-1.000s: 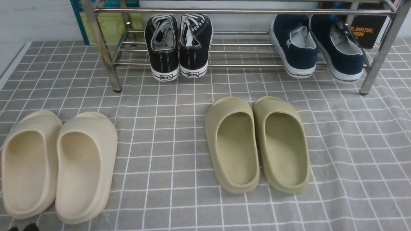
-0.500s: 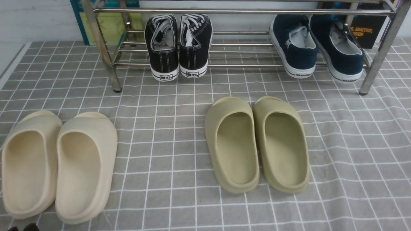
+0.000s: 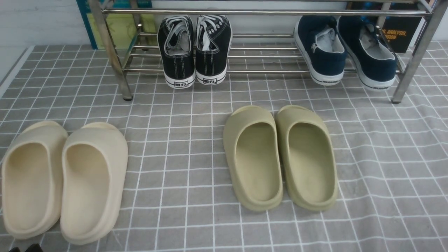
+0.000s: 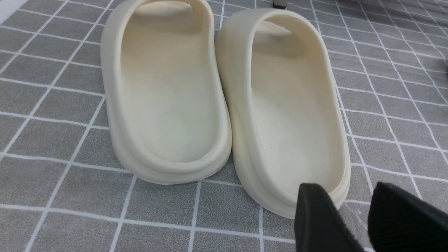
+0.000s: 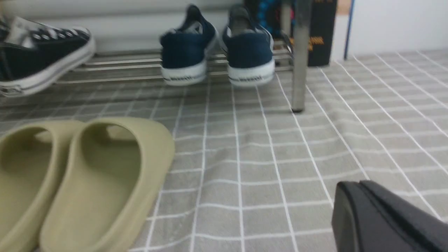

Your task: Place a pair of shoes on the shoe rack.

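Both navy slip-ons [image 3: 344, 52] sit at right end of shoe rack [image 3: 266, 12] lower shelf; task looks done. Left gripper [image 4: 353, 213] jaws spread, empty; right gripper [image 5: 381, 217] jaws pressed together, empty.

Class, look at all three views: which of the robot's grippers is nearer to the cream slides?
Left. The left gripper hangs right at the heel of one of the cream slides, while the right gripper sits beyond the olive slides, on the right.
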{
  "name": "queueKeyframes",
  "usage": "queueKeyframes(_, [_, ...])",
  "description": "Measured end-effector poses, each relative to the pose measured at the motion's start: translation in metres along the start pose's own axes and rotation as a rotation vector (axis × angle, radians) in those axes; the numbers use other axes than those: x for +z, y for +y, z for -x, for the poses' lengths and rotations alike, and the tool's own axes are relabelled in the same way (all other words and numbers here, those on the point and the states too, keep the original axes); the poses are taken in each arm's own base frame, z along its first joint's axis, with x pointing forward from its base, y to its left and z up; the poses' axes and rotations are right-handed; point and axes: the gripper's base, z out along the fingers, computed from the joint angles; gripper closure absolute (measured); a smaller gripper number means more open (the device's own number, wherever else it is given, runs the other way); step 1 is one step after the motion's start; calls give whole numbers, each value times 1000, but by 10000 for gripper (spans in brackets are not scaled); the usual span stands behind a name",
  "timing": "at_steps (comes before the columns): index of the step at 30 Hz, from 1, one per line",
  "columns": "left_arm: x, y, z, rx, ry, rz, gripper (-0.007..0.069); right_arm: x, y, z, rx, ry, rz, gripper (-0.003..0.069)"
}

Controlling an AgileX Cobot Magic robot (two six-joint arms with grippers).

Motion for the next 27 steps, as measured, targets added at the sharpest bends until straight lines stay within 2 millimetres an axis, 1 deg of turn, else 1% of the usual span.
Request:
queueKeyframes(9, [0, 0, 0, 0, 0, 0, 386, -1, -5, -13, -2, 142, -63, 664])
queueKeyframes(18, [0, 0, 0, 0, 0, 0, 386, -2, -5, -14, -66, 179, -64, 663])
queueKeyframes(27, [0, 0, 0, 0, 0, 0, 386, -2, -5, -15, -73, 184, -65, 663])
